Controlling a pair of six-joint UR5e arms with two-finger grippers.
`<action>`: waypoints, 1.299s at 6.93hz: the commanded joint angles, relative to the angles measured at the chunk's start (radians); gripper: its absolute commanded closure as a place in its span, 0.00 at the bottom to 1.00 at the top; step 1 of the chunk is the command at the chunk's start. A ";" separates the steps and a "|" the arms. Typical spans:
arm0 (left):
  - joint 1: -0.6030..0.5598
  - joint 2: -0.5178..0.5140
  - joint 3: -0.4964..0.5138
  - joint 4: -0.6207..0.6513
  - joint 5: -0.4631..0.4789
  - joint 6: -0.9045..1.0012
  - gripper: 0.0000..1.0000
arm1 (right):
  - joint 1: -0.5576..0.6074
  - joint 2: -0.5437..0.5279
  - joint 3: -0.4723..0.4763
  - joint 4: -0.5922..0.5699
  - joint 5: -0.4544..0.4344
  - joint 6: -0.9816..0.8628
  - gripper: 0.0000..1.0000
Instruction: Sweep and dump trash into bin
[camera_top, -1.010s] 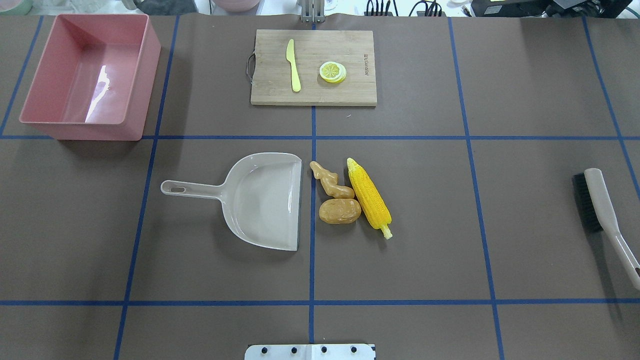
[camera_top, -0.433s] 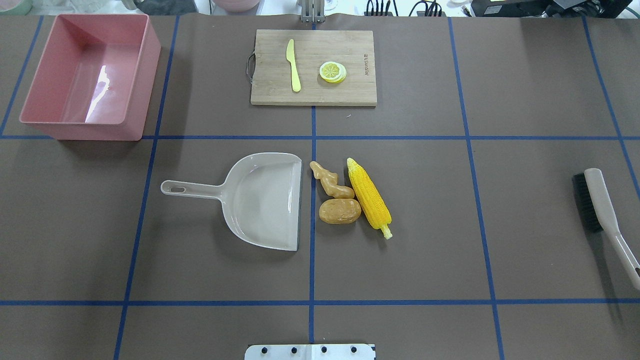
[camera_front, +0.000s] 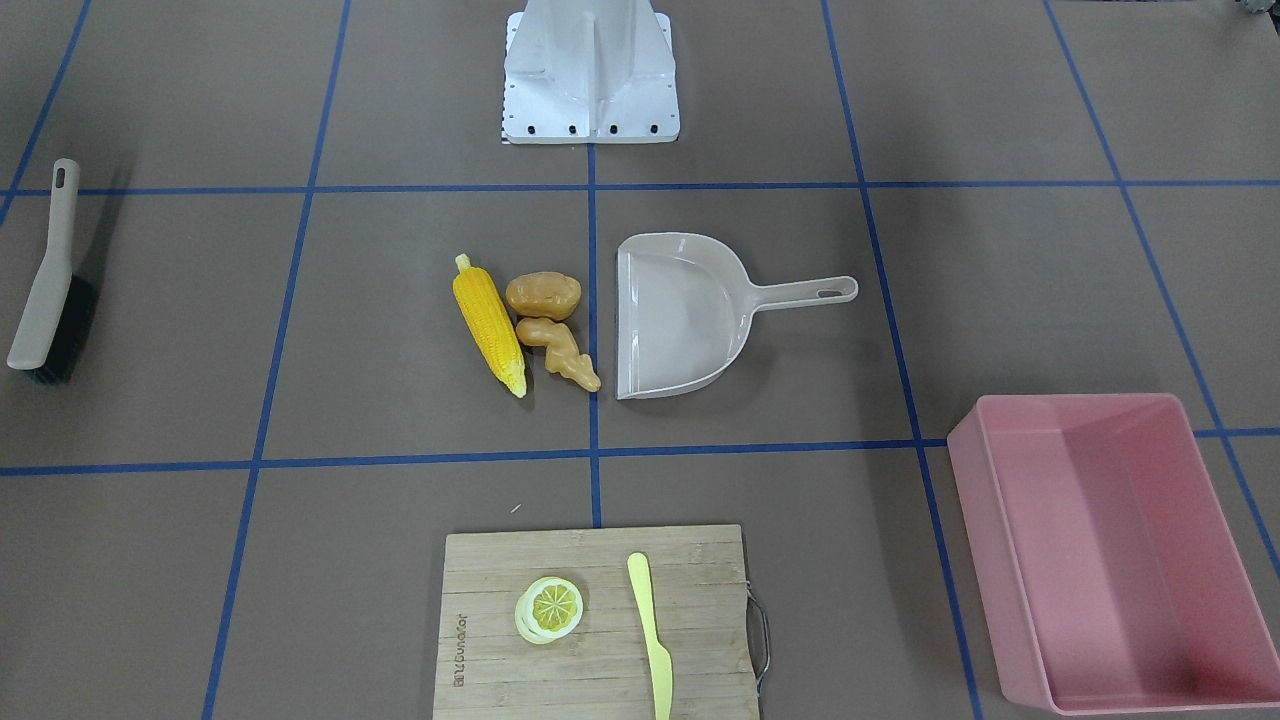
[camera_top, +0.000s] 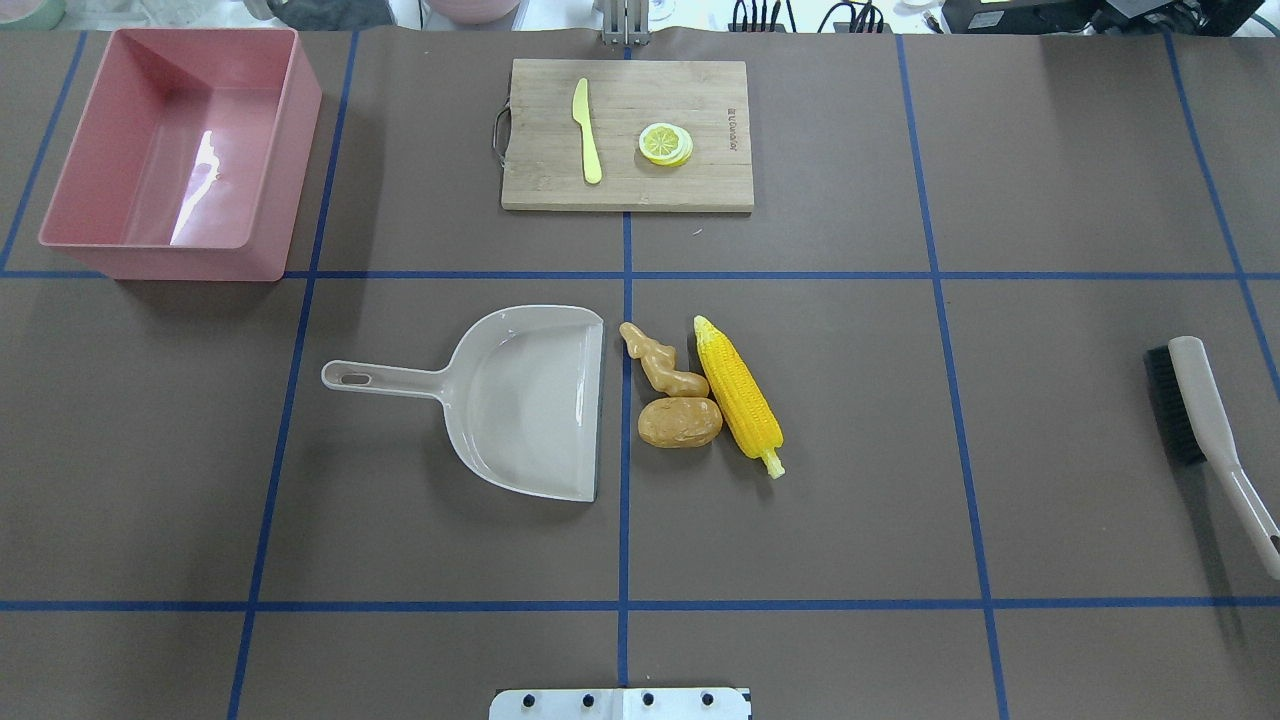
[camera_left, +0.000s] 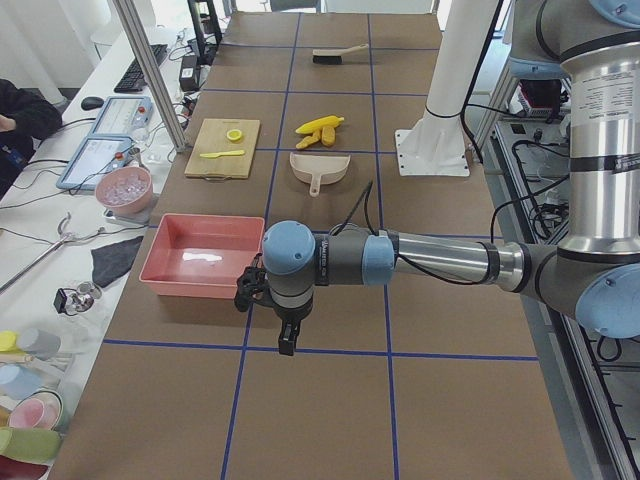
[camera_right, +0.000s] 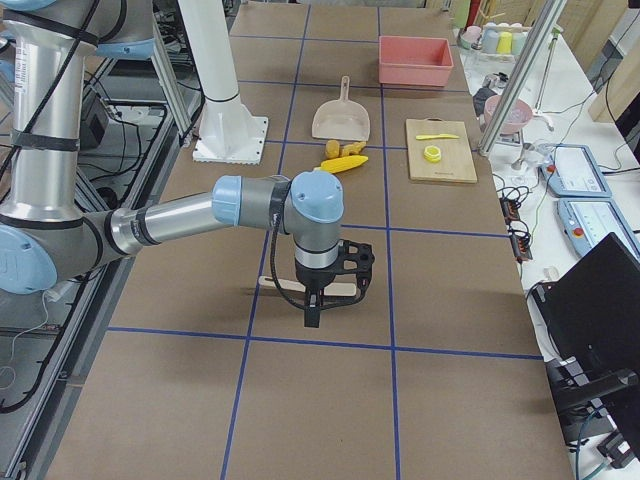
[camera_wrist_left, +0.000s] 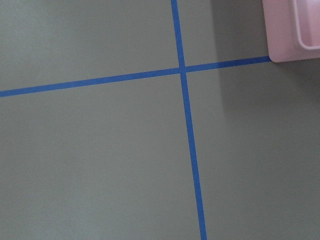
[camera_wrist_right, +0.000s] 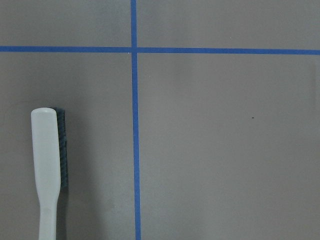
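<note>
The trash lies mid-table: a yellow corn cob (camera_top: 738, 395), an orange-brown potato (camera_top: 680, 422) and a tan ginger root (camera_top: 660, 360), just right of the beige dustpan's (camera_top: 530, 400) open edge. The empty pink bin (camera_top: 290, 150) stands at the far left. My left gripper (camera_left: 285, 340) hangs over the table near the bin (camera_left: 200, 262); whether it is open or shut I cannot tell. My right gripper (camera_right: 312, 315) hangs above the brush (camera_right: 280, 284); I cannot tell its state either. The right wrist view shows the brush (camera_wrist_right: 47, 165) below.
A wooden cutting board (camera_top: 700, 180) at the far middle carries a yellow knife (camera_top: 587, 130) and a lemon slice (camera_top: 665, 143). The brush (camera_top: 1195, 405) lies at the right edge. The robot's base plate (camera_top: 620, 703) sits at the near edge. The bin's corner (camera_wrist_left: 282, 30) shows in the left wrist view.
</note>
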 joint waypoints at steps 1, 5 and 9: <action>0.069 -0.101 -0.048 0.001 -0.087 -0.005 0.02 | 0.005 -0.037 0.019 -0.002 0.012 0.000 0.00; 0.278 -0.262 -0.071 -0.134 -0.083 0.005 0.02 | 0.005 -0.059 -0.008 0.006 0.018 0.003 0.00; 0.632 -0.450 -0.063 -0.347 -0.080 0.005 0.02 | 0.047 -0.065 0.011 0.008 0.026 0.000 0.00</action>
